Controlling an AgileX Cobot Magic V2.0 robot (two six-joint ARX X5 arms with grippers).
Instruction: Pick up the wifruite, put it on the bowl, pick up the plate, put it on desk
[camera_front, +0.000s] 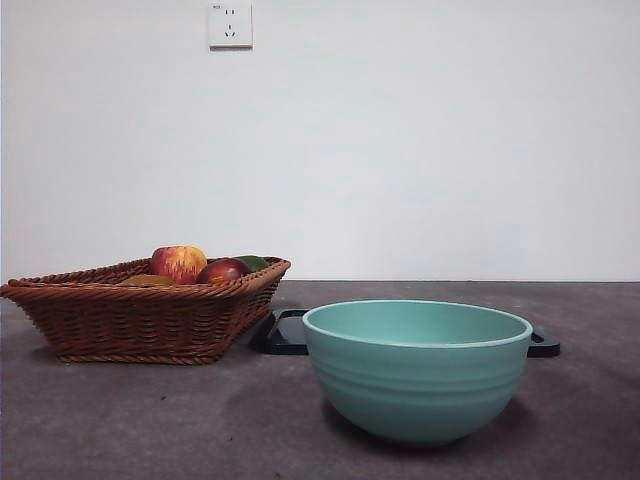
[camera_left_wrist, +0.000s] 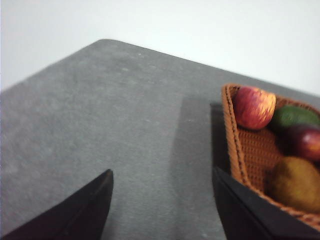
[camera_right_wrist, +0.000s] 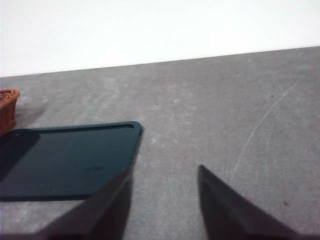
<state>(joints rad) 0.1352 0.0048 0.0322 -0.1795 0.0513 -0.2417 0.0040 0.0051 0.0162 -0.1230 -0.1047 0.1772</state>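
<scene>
The wifruite (camera_left_wrist: 296, 182) is an ochre-brown oval fruit lying in the wicker basket (camera_left_wrist: 233, 131); in the front view only its top (camera_front: 148, 281) peeks over the basket rim. The teal bowl (camera_front: 415, 375) stands empty at the front of the desk (camera_front: 150, 425). A flat dark plate (camera_front: 285, 335) lies behind the bowl, and the right wrist view shows it too (camera_right_wrist: 65, 160). My left gripper (camera_left_wrist: 162, 172) hangs open above the desk, beside the basket. My right gripper (camera_right_wrist: 165, 170) is open just off the plate's corner. Neither arm shows in the front view.
The brown wicker basket (camera_front: 130, 320) stands at the left and also holds a red-and-yellow apple (camera_front: 179, 263), a dark red fruit (camera_front: 222, 271) and a green fruit (camera_left_wrist: 292, 116). A white wall with a socket (camera_front: 230, 25) closes the back.
</scene>
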